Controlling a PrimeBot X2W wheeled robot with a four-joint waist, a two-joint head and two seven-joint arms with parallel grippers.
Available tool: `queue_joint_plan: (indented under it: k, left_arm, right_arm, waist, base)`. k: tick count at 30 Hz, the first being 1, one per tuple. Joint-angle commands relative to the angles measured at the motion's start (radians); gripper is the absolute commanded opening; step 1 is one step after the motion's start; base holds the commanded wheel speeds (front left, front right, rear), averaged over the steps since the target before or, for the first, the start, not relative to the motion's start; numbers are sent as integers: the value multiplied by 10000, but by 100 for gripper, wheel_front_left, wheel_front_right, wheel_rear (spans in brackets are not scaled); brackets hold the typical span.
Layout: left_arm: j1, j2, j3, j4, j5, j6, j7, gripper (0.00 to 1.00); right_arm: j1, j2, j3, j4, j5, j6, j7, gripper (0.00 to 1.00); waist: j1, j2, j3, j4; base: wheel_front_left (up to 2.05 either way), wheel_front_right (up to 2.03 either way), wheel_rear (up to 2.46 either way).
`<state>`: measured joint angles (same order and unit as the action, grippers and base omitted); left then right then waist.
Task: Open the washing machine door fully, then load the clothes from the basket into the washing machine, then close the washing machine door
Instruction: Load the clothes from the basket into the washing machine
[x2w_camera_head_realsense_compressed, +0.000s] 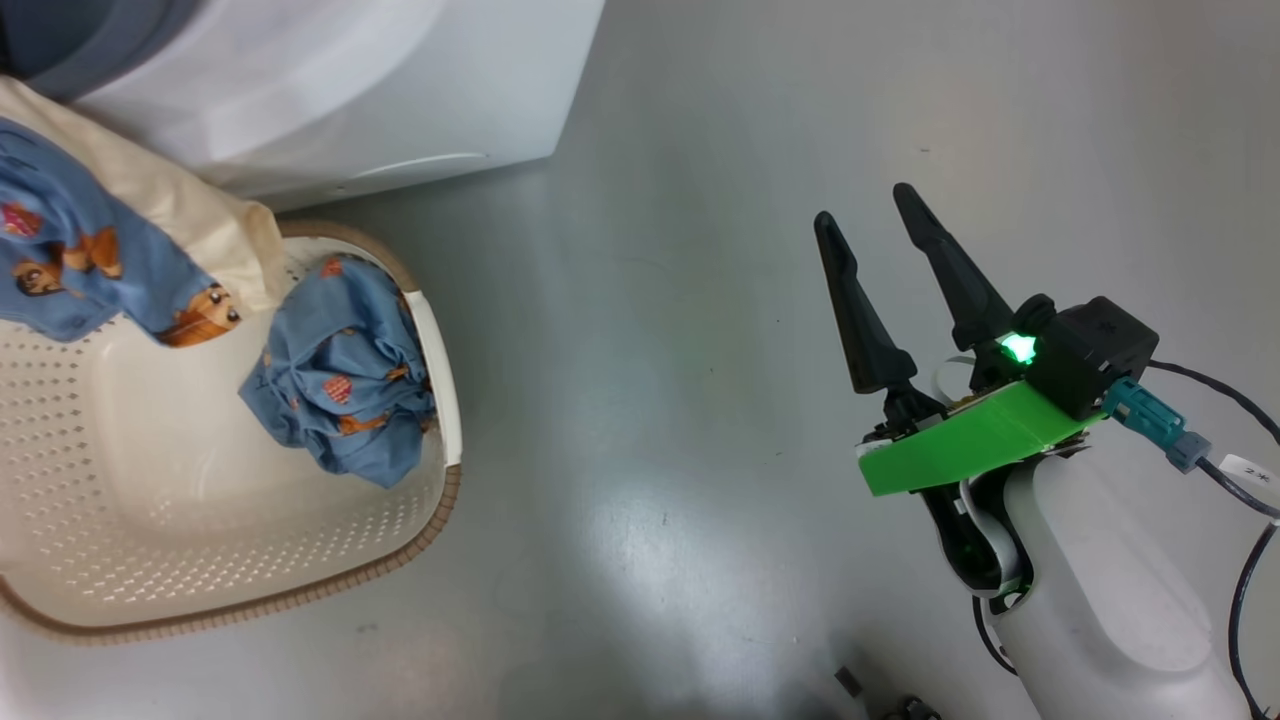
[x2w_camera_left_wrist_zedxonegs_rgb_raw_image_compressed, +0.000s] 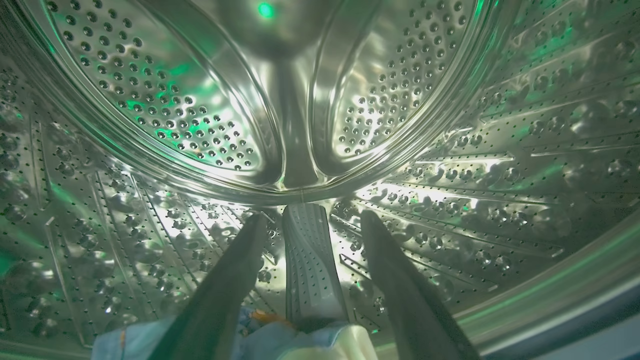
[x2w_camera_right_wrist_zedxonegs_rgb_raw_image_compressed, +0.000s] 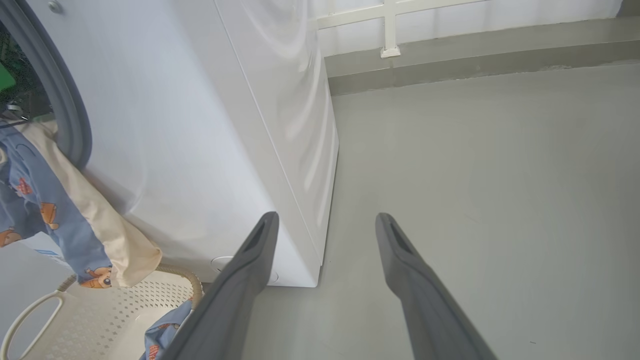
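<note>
Head view is showing the basket (x2w_camera_head_realsense_compressed: 150, 500) standing on the floor (x2w_camera_head_realsense_compressed: 700, 300) beside the washing machine (x2w_camera_head_realsense_compressed: 330, 90), one bundle of the clothes (x2w_camera_head_realsense_compressed: 340, 380) bunching inside it and a hanging garment (x2w_camera_head_realsense_compressed: 60, 250) draping from the machine's mouth; the right hand (x2w_camera_head_realsense_compressed: 865, 207) is hovering released, well apart. Left wrist view is looking into the drum (x2w_camera_left_wrist_zedxonegs_rgb_raw_image_compressed: 150, 100), the left hand (x2w_camera_left_wrist_zedxonegs_rgb_raw_image_compressed: 314, 216) spreading released over fabric (x2w_camera_left_wrist_zedxonegs_rgb_raw_image_compressed: 300, 345). Right wrist view is catching that garment trailing over the basket — soft, light, floppy, probably wanting a pinch on a thick fold.
</note>
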<state>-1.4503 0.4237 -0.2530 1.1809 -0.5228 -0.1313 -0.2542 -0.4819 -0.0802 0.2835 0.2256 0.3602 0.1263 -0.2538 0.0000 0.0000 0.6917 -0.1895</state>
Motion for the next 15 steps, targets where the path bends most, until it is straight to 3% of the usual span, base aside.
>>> queue_joint_plan:
  k: [1, 6, 15]
  left_arm:
    - [168, 519, 150, -391, -38, 7, -62, 100]
    - [1232, 567, 1046, -2092, 152, 84, -72, 100]
    - [3171, -32, 2635, -3770, 1083, 119, -74, 100]
  right_arm:
    - [324, -36, 127, -190, 2, 44, -80, 100]
    - [321, -108, 112, -174, 0, 44, -80, 100]
    - [518, -242, 94, -74, 55, 44, -80, 100]
  waist:
    - [0, 0, -60, 59]
    - [0, 0, -242, 127]
    - [0, 0, -939, 194]
  base:
    - [0, 0, 0]
    - [0, 0, 0]
    - [0, 0, 0]
